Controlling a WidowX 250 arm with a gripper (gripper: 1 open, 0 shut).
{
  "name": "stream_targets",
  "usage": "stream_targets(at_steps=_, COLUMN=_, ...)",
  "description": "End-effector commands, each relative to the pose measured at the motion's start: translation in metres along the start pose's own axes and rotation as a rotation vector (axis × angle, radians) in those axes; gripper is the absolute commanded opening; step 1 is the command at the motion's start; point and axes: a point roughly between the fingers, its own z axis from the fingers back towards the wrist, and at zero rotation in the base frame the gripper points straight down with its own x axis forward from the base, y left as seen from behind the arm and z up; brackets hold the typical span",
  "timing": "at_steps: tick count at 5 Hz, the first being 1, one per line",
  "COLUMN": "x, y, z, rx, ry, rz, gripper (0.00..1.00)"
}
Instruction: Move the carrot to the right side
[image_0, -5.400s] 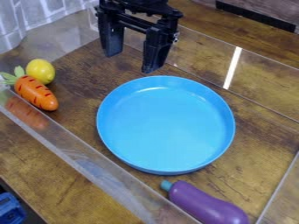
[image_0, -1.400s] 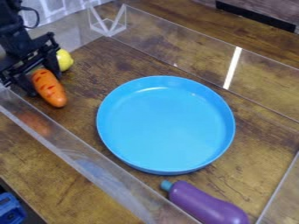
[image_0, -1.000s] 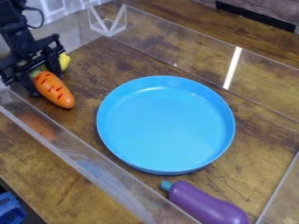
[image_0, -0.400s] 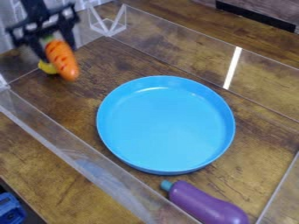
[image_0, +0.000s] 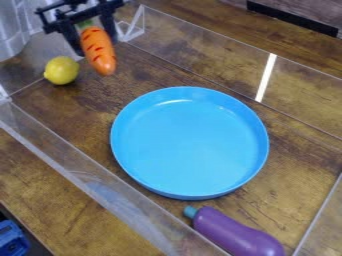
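The carrot (image_0: 96, 48), small and orange with dark grooves, hangs in the air near the upper left, tip pointing down. My gripper (image_0: 86, 20) grips it at its top end, black fingers on either side; the leafy top is hidden between them. It is lifted off the wooden table, to the right of the yellow lemon (image_0: 60, 70) and up-left of the blue plate (image_0: 189, 140).
A purple eggplant (image_0: 237, 234) lies at the bottom edge, right of centre. Clear acrylic walls (image_0: 80, 185) run along the front and left of the wooden table. A bright glare streak (image_0: 267, 75) marks the right side.
The gripper has lifted the carrot off the table and carried it up and to the right, away from the lemon, which stays on the table. The carrot has turned more upright.
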Motion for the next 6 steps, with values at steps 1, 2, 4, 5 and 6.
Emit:
stream_targets(at_steps=1, x=-0.02, y=-0.027, z=0.009, rx=-0.019, ry=-0.046, rz=-0.109, gripper=0.0)
stream_targets(at_steps=2, x=-0.026, y=-0.035, z=0.002, rx=-0.028, ry=-0.032, rz=-0.15, gripper=0.0)
stream_targets(at_steps=4, x=-0.028, y=-0.042, z=-0.002, rx=-0.041, ry=-0.032, rz=-0.194, gripper=1.0)
stream_targets(at_steps=5, x=-0.031, y=-0.04, z=-0.006, rx=-0.035, ry=-0.04, rz=-0.166, gripper=1.0)
stream_targets(at_steps=6, x=-0.036, y=-0.042, z=-0.008, rx=-0.032, ry=-0.053, rz=-0.126, gripper=1.0)
